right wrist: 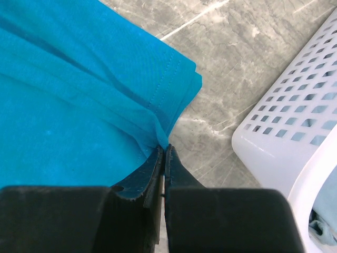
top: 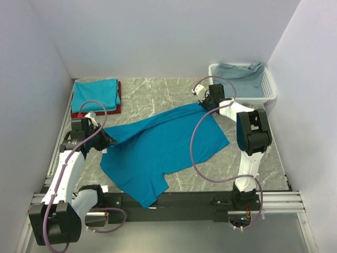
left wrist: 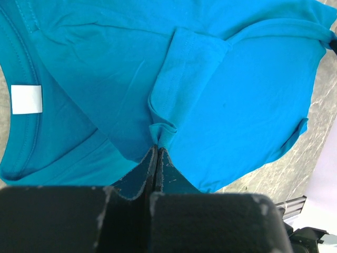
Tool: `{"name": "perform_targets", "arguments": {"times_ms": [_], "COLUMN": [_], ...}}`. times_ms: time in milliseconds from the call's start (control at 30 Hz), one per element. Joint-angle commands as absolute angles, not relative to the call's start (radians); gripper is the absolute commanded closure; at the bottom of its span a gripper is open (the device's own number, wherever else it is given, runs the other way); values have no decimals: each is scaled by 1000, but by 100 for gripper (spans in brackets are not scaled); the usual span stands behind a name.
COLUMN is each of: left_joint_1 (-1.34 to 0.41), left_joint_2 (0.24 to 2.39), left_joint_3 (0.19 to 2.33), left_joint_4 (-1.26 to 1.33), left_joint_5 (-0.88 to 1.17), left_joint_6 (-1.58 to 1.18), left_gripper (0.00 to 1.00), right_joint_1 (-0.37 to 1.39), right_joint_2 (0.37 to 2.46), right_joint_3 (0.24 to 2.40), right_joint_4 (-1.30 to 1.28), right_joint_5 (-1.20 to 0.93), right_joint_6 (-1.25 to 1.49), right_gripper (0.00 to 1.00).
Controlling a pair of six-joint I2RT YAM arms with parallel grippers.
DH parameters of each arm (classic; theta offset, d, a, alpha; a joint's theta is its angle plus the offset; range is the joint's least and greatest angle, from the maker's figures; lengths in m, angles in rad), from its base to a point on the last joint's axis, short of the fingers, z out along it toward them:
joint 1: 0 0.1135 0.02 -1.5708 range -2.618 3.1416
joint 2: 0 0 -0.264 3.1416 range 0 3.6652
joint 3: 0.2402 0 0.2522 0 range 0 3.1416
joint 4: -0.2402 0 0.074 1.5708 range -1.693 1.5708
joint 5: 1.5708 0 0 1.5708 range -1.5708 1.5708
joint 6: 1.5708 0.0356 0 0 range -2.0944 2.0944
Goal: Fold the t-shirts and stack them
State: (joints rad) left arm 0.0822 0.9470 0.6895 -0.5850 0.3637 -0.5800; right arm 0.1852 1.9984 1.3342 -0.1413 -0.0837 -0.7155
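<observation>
- Pinched tight in the left gripper (left wrist: pixel 157 150): a fold of the teal t-shirt (top: pixel 163 147), near its white neck label (left wrist: pixel 26 99).
- Clamped shut with the right gripper (right wrist: pixel 164 148) on the stitched hem corner (right wrist: pixel 179 79), near the white lattice basket (right wrist: pixel 284 137).
- Stretched diagonally over the marble table (top: pixel 158 92) between both grippers.
- Stacked at the far left corner: a folded teal shirt (top: pixel 95 95) atop a dark red one (top: pixel 119 100).
</observation>
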Motion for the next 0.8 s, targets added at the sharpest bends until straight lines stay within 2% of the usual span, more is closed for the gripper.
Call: {"name": "perform_targets", "arguments": {"times_ms": [0,767], "left_joint_1": [86,86], "left_joint_2": [950,953], "left_joint_3": [699,724], "left_joint_4": [-583,-637], "left_joint_5": [364,371], "left_joint_6": [-577,-552], "left_gripper": [99,100], "right_joint_1": [176,161], "right_joint_2": [1939,1925], "right_joint_3": [1327,1293], "right_joint_4": [-103,-61], "right_joint_5": [-97,-101], "right_joint_6": [-721,-732], "right_gripper": [100,100]}}
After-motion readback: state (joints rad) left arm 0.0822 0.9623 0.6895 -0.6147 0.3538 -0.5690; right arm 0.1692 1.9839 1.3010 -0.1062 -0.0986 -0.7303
